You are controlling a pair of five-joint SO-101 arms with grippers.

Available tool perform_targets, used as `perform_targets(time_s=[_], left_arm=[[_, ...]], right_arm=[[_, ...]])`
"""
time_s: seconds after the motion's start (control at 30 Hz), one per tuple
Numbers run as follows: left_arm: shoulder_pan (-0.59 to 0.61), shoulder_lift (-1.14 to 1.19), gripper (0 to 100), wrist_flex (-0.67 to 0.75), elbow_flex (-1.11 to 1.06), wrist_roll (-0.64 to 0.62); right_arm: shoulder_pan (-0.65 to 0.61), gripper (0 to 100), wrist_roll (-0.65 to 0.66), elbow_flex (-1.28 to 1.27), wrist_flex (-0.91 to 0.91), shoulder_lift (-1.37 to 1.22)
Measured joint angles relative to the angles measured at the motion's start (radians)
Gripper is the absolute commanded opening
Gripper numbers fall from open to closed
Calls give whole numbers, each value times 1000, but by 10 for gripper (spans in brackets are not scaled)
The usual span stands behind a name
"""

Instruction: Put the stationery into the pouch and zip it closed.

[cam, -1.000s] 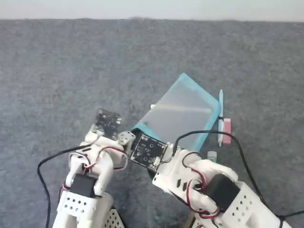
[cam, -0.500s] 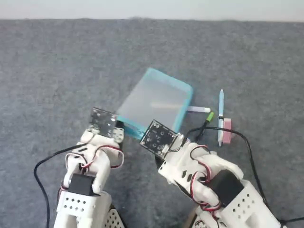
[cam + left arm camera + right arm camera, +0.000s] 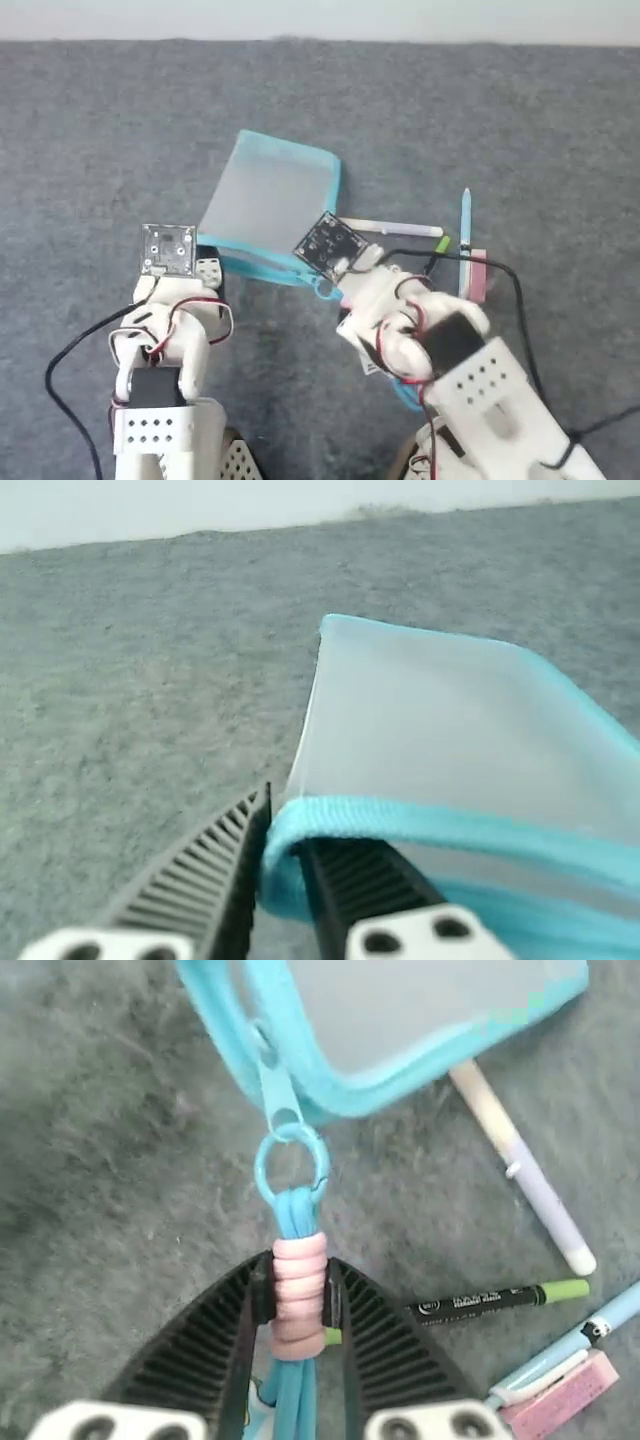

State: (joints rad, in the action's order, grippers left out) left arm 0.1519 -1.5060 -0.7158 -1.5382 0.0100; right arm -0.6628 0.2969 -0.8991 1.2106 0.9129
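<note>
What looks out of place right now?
A pastel pen, green marker, blue pen and pink eraser lie on the carpet outside the pouch, while the left gripper pinches its edge and the right gripper its zipper pull.

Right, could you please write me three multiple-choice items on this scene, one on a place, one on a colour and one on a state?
1. Where do the pens lie? A inside the pouch; B on the table beside the pouch; C in the left claw.
2. What colour is the bead in the right claw? A pink; B yellow; C black.
3. How is the left claw? A open above the table; B shut on the pouch's edge; C shut on a pen.
Answers: 1 B, they lie bare on the table next to the pouch; 2 A, the clamped bead is pink; 3 B, the turquoise edge is pinched in it.
</note>
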Motion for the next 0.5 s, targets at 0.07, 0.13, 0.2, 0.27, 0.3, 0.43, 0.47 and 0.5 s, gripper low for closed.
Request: perform_targets(time_s=[0.07, 0.13, 0.2, 0.27, 0.3, 0.43, 0.47, 0.5], left_arm=[[6, 0, 12, 0, 0, 0], [11, 0, 12, 0, 0, 0], [12, 0, 12, 0, 0, 0], [12, 0, 12, 0, 0, 0], [12, 0, 12, 0, 0, 0], [14, 0, 12, 0, 0, 0], [14, 0, 12, 0, 0, 0], [18, 0, 12, 0, 0, 0]], right_arm=[[2, 7, 0, 14, 0, -34], [8, 7, -2, 25, 0, -55], [11, 7, -2, 31, 0, -66], [11, 9, -2, 32, 0, -68], [11, 9, -2, 32, 0, -68], [11, 9, -2, 32, 0, -68], [11, 9, -2, 32, 0, -68], [11, 9, -2, 32, 0, -68]])
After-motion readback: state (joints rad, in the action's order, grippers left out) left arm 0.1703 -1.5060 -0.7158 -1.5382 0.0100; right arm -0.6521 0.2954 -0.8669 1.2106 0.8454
